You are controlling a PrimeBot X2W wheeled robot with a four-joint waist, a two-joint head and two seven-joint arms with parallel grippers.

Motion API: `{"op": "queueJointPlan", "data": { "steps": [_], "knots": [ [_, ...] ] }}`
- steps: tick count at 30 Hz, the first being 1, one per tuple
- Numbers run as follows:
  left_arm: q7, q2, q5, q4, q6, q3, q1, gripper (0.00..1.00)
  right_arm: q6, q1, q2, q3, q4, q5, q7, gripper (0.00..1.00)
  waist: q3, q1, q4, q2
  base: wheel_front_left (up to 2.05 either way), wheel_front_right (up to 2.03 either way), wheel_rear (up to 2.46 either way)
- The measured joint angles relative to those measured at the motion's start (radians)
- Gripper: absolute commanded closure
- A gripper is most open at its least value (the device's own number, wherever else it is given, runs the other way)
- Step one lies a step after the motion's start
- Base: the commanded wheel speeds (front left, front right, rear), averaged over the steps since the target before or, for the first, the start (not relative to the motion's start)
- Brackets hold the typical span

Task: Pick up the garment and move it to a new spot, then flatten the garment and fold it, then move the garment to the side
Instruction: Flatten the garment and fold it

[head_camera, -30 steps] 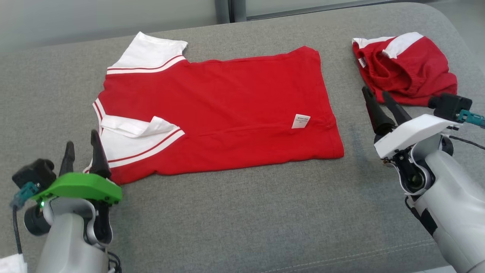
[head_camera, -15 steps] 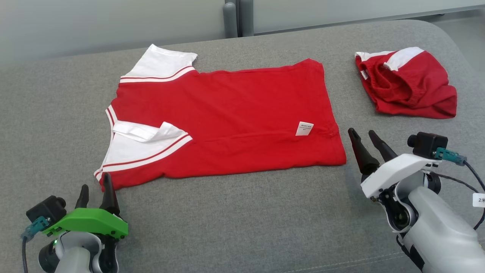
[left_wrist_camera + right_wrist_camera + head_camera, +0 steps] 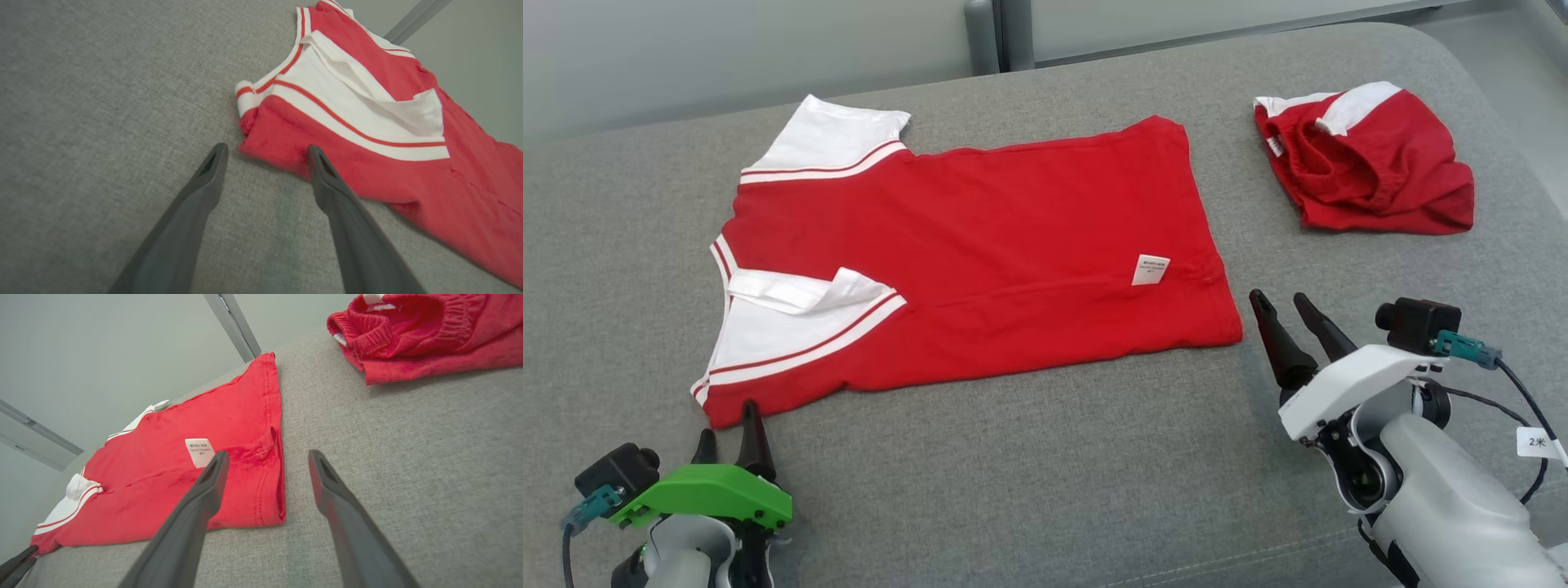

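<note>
two grippers sat low over a gray cushion (image 3: 1029, 490). the shirt (image 3: 980, 237) lay flat in the middle of it, red with white sleeves and thin stripes. its near side looked folded over, and a small white tag (image 3: 1150, 269) showed near the hem.

the left gripper (image 3: 727, 422), with a green top, had its two dark fingers spread apart and held nothing. it was at the near left, just beside the bottom corner of the shirt by the near sleeve (image 3: 784, 335). in the left wrist view one finger tip was over the red edge of that corner and the other was over bare gray cloth. it was not clear if they touched.

the right gripper (image 3: 1278, 298), with a white top, also had its fingers spread apart and held nothing. it was just beside the near right corner of the shirt, by the hem.

red shorts (image 3: 1372, 163) with white bits lay in a heap at the far right, well apart from the shirt.
</note>
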Motion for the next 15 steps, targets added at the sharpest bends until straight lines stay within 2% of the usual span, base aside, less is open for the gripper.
{"op": "queueJointPlan", "data": {
  "steps": [5, 6, 7, 10, 11, 15],
  "knots": [
    [-0.009, 0.0, -0.019, 0.014, 0.001, 0.01, -0.016, 0.0, 0.0, 0.0, -0.002, -0.006, -0.004, -0.01, 0.0, 0.0, 0.014, 0.0, -0.018, 0.0, 0.0, 0.0, 0.0],
    [-0.009, 0.0, -0.019, 0.016, 0.001, 0.009, -0.024, 0.06, 0.0, 0.0, -0.002, -0.011, -0.004, -0.01, 0.0, 0.0, 0.016, 0.0, -0.02, 0.0, 0.0, 0.0, 0.0],
    [-0.009, 0.0, -0.019, 0.017, 0.001, 0.009, -0.03, 0.18, 0.0, 0.0, -0.003, -0.015, -0.004, -0.01, 0.0, 0.0, 0.019, 0.0, -0.022, 0.0, 0.0, 0.0, 0.0],
    [-0.011, 0.0, -0.02, 0.019, 0.001, 0.008, -0.045, 0.7, 0.0, 0.006, -0.003, -0.022, -0.004, -0.01, 0.0, 0.0, 0.022, 0.0, -0.023, 0.0, 0.0, 0.0, 0.0],
    [-0.016, -0.001, -0.02, 0.019, 0.001, 0.007, -0.046, 1.0, 0.0, 0.009, -0.002, -0.022, -0.003, -0.01, -0.001, 0.0, 0.023, 0.0, -0.022, 0.0, 0.0, 0.0, 0.0],
    [-0.028, -0.005, -0.019, 0.007, 0.0, 0.003, -0.051, 1.0, 0.0, 0.017, 0.004, -0.029, -0.002, -0.009, -0.001, 0.0, 0.026, 0.0, -0.015, 0.0, 0.0, 0.0, 0.0]
  ]
}}
